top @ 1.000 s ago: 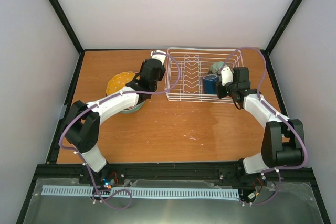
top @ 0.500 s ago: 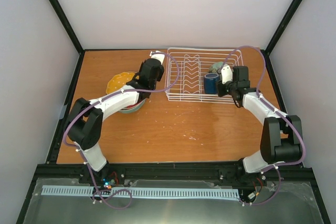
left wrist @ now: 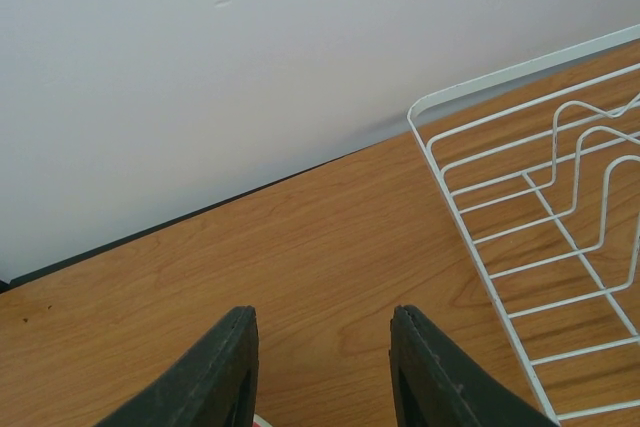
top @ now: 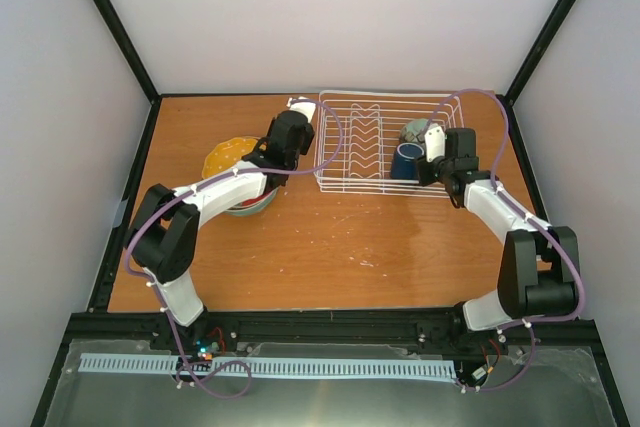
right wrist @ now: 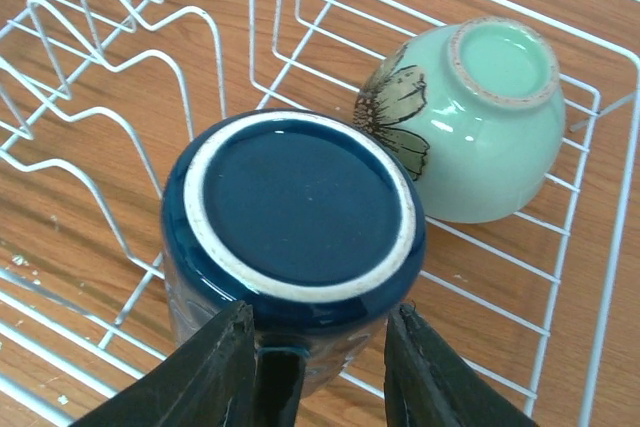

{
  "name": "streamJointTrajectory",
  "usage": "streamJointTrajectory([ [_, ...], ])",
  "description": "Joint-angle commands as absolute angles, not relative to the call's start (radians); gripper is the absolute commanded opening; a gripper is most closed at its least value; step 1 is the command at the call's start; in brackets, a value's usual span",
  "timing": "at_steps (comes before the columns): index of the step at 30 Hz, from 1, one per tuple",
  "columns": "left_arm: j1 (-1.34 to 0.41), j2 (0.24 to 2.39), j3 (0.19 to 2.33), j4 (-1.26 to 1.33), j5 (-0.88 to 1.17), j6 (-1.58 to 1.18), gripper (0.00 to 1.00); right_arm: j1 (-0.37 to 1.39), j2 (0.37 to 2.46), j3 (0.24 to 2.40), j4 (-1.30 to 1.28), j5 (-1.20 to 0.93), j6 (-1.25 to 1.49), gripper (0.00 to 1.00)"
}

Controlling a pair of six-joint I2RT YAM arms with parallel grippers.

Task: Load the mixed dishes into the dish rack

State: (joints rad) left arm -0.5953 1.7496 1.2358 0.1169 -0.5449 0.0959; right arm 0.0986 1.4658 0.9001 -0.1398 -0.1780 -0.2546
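Inside the dish rack (top: 366,147), near its right end, my right hand (right wrist: 318,319) straddles the handle side of the upturned dark blue mug (right wrist: 295,207), fingers spread rather than clamped. The small pale green bowl (right wrist: 470,117) lies just beside the mug. My left hand (left wrist: 322,322) hangs released and empty over the bench (left wrist: 250,267), just outside the rack's left rim.
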Motion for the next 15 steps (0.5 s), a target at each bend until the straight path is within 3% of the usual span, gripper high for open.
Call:
streamJointTrajectory([
  [1, -0.583, 1.746, 1.276, 0.137, -0.543, 0.102, 0.38, 0.091, 1.433, 0.900, -0.122, -0.087, -0.245, 0.39],
  [3, -0.578, 1.740, 1.286, 0.117, -0.535, 0.094, 0.38, 0.083, 1.413, 0.914, -0.123, -0.052, -0.223, 0.45],
  [15, -0.353, 1.665, 1.585, -0.346, -0.283, -0.179, 0.39, 0.074, 1.309, 1.095, -0.279, -0.033, -0.100, 0.49],
])
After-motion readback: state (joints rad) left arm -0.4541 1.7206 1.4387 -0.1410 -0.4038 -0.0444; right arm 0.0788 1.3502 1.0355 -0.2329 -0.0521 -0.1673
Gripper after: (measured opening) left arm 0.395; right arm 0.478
